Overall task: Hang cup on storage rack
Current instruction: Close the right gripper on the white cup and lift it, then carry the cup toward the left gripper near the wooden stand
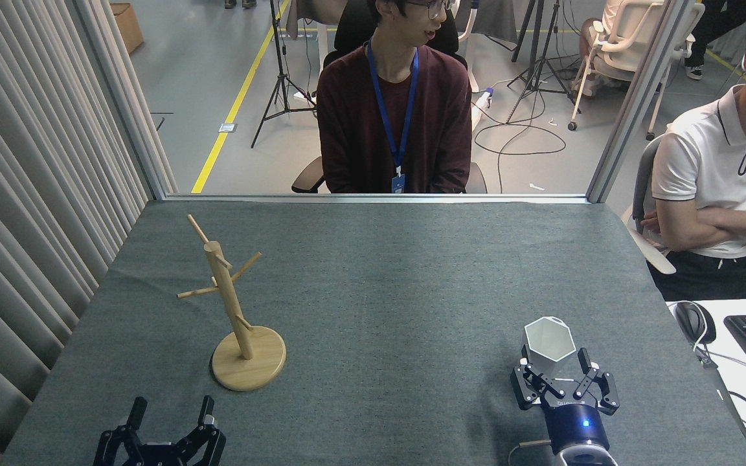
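The cup (pixel 548 346) stands upright at the lower right of the frame, on the grey table (pixel 399 272). The right gripper (pixel 555 366) is right in front of it. Its fingers are spread wide on both sides of the cup's lower part, not yet squeezing it. The arm comes up from the bottom edge and points straight at the cup. The storage rack (pixel 237 323) stands far off at the lower left. The left gripper (pixel 169 411) waits near it with fingers spread, holding nothing. The right one is much nearer the cup.
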### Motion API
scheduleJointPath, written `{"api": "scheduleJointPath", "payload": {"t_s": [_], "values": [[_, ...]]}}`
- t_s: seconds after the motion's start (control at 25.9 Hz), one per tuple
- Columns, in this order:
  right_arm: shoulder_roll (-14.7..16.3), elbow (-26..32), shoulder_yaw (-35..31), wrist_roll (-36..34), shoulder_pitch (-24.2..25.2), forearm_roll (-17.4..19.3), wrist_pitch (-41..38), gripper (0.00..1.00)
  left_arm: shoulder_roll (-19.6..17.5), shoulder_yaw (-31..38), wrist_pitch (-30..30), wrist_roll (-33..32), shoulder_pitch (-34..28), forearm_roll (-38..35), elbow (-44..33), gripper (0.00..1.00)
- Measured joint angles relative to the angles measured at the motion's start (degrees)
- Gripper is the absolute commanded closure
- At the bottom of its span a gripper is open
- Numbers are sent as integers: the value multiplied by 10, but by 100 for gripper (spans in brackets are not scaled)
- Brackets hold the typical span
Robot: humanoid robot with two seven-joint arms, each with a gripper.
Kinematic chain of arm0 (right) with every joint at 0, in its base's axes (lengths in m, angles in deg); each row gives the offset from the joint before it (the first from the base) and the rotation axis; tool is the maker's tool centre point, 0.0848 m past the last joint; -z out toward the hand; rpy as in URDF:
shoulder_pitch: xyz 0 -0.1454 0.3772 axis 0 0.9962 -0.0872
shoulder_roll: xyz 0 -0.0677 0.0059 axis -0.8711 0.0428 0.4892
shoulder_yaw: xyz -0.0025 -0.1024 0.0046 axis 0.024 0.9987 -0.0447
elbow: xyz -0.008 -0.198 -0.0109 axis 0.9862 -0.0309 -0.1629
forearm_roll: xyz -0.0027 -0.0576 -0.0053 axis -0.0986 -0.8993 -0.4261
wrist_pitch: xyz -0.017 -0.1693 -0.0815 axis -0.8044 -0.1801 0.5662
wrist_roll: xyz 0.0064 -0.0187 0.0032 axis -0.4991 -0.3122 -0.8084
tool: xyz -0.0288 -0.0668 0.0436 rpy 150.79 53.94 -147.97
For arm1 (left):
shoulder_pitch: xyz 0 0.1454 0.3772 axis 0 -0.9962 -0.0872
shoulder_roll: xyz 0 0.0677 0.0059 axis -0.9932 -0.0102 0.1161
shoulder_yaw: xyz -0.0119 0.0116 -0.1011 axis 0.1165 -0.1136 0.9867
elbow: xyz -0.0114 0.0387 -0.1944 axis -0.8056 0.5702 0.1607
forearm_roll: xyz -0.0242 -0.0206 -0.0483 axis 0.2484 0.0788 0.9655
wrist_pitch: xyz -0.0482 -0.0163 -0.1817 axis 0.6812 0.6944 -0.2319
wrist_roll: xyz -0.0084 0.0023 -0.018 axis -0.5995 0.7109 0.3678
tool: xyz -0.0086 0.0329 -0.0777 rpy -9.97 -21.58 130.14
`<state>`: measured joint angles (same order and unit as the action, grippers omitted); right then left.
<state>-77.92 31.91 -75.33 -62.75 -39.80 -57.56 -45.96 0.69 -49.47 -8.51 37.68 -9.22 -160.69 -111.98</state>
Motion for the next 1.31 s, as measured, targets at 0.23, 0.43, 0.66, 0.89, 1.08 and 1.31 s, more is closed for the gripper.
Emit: {"api": "scheduleJointPath", "payload": {"t_s": [0.23, 0.43, 0.66, 0.89, 1.08, 1.31], "values": [[0, -23, 2, 0, -17, 0, -1, 2, 0, 0, 0, 1, 0, 0, 0, 1], [2, -58, 2, -1, -38, -1, -2, 34, 0, 1, 0, 1, 0, 0, 0, 1], [8, -83, 2, -8, -50, -2, 0, 51, -2, 0, 0, 0, 1, 0, -1, 1], [6, -14, 2, -18, -25, 0, -7, 51, -3, -9, 5, 3, 6, -17, 7, 1], [-11, 95, 25, -23, 13, 1, -33, 51, -3, -59, 9, 12, 19, -105, 32, 1], [-36, 215, 119, -23, 51, -1, -38, 51, -3, -129, 10, 23, 23, -164, 38, 1]]}}
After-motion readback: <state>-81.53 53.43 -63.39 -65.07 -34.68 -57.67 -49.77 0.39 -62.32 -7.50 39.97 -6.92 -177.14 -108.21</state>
